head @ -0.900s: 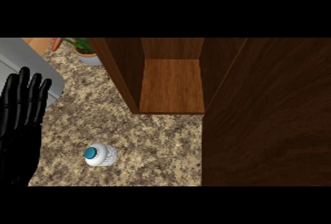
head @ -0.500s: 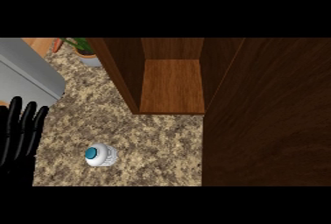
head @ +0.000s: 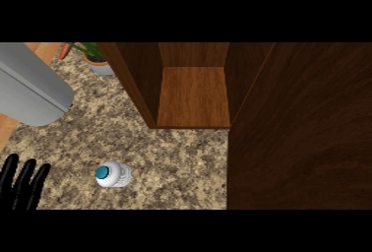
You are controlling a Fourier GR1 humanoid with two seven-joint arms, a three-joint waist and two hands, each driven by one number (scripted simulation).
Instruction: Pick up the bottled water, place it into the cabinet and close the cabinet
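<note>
Bottled water (head: 113,174) is up on the speckled counter (head: 174,157), seen from straight above, white body and teal cap (head: 102,172), nothing touching it. Sweeping across from the left now: the left hand (head: 22,183) shows at the lower left edge, black fingers straight and pointing up, packed close side by side, holding nothing, with a strip of counter between it and the bottle. Above it, a big grey rounded shape (head: 33,86) slants in from the upper left corner; can't tell what it is. Just past that, at the top edge, a potted plant (head: 93,56) with green leaves sits right beside the cabinet's outer wall. Into the middle: the cabinet (head: 138,83) stands open, dark wood walls around a lighter wooden shelf (head: 193,96), and the shelf's front edge lies up and to the right of the bottle, well apart from it. Far right, the cabinet door (head: 301,133), a broad dark wooden panel, fills that side from top to bottom
</note>
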